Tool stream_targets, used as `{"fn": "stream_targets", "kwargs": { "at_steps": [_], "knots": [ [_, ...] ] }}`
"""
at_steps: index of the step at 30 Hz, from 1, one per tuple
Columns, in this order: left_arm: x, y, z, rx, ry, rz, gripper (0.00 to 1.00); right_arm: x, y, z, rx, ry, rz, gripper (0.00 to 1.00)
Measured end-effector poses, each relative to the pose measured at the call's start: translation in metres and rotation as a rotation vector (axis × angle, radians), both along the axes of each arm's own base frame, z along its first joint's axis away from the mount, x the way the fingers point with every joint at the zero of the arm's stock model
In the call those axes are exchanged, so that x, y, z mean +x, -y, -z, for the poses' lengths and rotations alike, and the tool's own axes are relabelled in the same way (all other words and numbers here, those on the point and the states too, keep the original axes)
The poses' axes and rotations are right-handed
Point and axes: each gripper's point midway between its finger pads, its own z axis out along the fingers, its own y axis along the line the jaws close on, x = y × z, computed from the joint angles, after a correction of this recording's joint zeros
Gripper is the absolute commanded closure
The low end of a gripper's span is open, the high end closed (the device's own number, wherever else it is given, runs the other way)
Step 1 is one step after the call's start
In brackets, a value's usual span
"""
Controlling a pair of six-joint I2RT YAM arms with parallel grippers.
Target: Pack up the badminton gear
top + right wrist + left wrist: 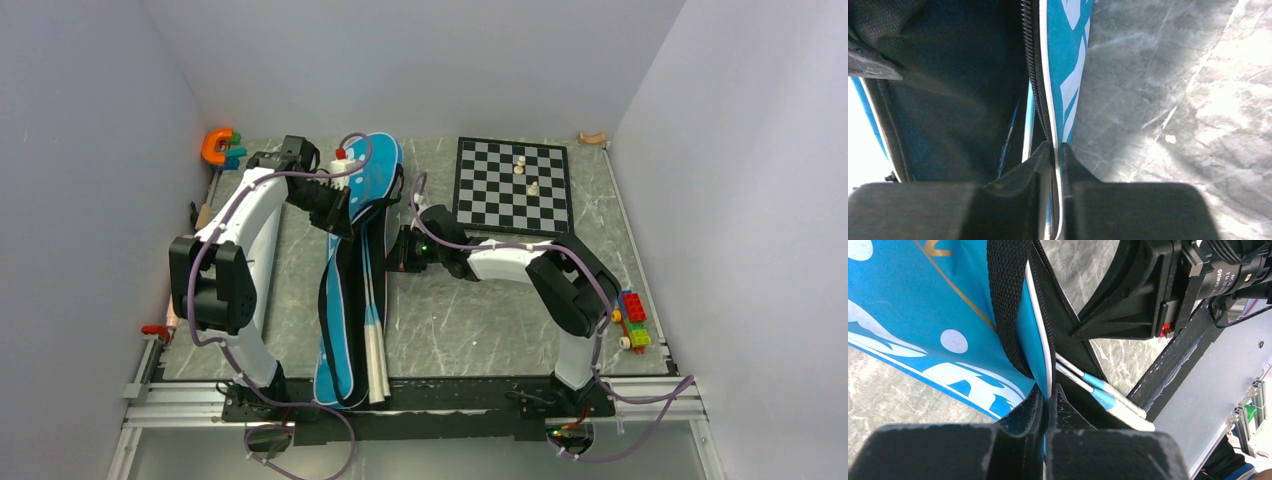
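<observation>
The overhead view gives the layout: the long blue bag (335, 360) lies lengthways on the grey marbled table (450, 320) between the two arms, its wide end far from the bases. The white handles of the two rackets (376, 350) stick out along its right side near the front rail. The chessboard (514, 185) sits well apart at the far right, and toy bricks (632, 320) lie by the table's right edge. The wrist cameras show the grips most closely. In the left wrist view, the left gripper (1049, 396) is pinched almost together on the bag's white-piped flap edge, just below a black webbing strap (1008, 305), and the racket shafts emerge from behind that flap. In the right wrist view, the right gripper (1056, 150) is likewise clamped on the piped rim beside the zipper (1032, 70), with the bag's dark lining showing to its left and bare table to its right
</observation>
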Motion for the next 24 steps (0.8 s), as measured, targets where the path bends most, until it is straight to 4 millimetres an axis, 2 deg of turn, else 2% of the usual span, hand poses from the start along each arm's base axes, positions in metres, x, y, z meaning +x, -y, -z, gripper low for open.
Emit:
{"fn": "stream_targets", "kwargs": {
  "at_steps": [1,3,5,6,7,9,12,15,19,24],
  "knots": [
    [0.000,0.000,0.000,-0.002,0.000,0.001,1.00,0.000,-0.001,0.000,0.003,0.000,-0.004,1.00],
    [-0.001,0.000,0.001,-0.004,-0.001,0.002,0.95,-0.001,-0.002,0.000,0.007,-0.006,-0.008,1.00],
    [-0.001,0.001,0.002,-0.008,0.002,0.004,0.76,-0.001,-0.003,-0.001,0.009,-0.006,-0.008,1.00],
    [-0.001,0.001,0.002,-0.009,0.006,0.007,0.61,-0.001,-0.003,-0.001,0.009,-0.006,-0.009,1.00],
    [-0.002,0.002,0.002,-0.014,0.005,0.011,0.52,-0.001,-0.003,-0.001,0.005,-0.006,-0.009,1.00],
    [-0.008,0.004,0.000,-0.029,-0.008,0.022,0.39,0.000,-0.001,0.000,-0.013,-0.002,-0.001,1.00],
    [-0.016,0.008,-0.004,-0.049,-0.018,0.045,0.35,0.000,0.010,0.003,-0.072,-0.004,0.018,1.00],
    [-0.019,0.009,-0.010,-0.059,-0.010,0.056,0.34,-0.003,0.024,-0.002,-0.134,0.006,0.035,1.00],
    [-0.018,0.010,-0.021,-0.063,0.041,0.060,0.33,-0.007,0.040,-0.032,-0.189,0.062,0.041,1.00],
    [-0.011,0.015,-0.031,-0.066,0.114,0.076,0.35,-0.007,0.046,-0.071,-0.232,0.156,0.035,1.00]
  ]
}}
